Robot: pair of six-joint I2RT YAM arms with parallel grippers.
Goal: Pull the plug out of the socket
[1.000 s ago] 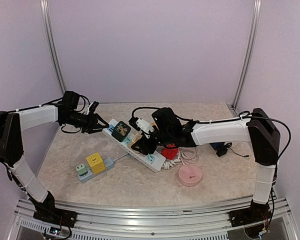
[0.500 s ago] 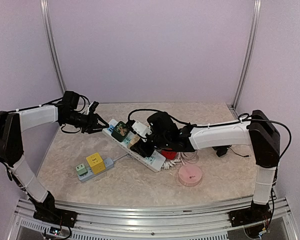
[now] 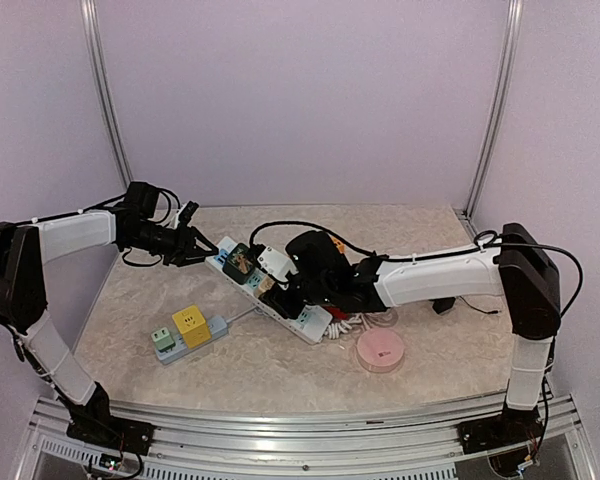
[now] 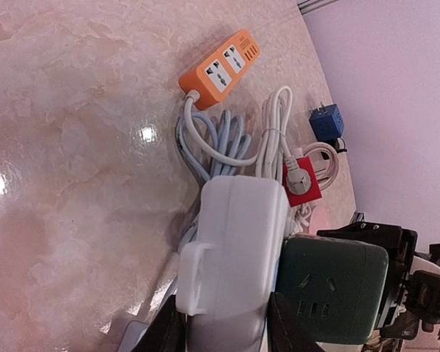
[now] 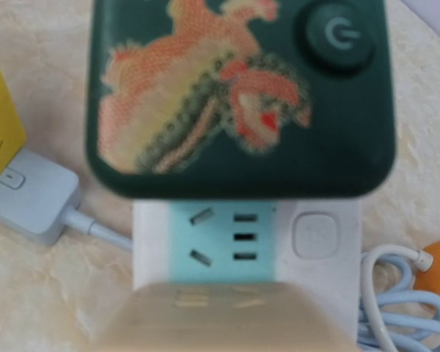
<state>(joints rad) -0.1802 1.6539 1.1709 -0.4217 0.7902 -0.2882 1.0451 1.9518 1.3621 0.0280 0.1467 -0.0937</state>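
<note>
**White strip held down, plug not yet pulled**

White power strip (image 3: 312,322) lies aslant across the middle of the desk (image 3: 280,370). My left fingers (image 3: 192,244) are clamped on its far-left end. The left wrist view shows one finger on each side of the white casing, pressing it, and that is the hold-down half of the job.

A dark green adapter (image 5: 242,95) with a patterned top and a power button is plugged in near that end. Next along the strip comes one empty teal socket (image 5: 220,242), then the beige plug (image 5: 220,319), which I take to be the one to pull. It sits on the strip right under my right wrist camera, blurred by closeness.

My right fingers (image 3: 280,292) are at that plug in the overhead view. I cannot tell whether they are closed on it. Neither finger shows in the right wrist view, and from above the arm hides the tips.

I judge the step in hand to be rocking the plug to work it loose. Next I need a lift straight along the pins. The left arm must bear down so the strip does not rise with it.

The bundled cables (image 4: 231,143), the orange strip (image 4: 220,70) and the yellow cube (image 3: 191,322) are near, but I do not expect them in the path of the pull.
</note>
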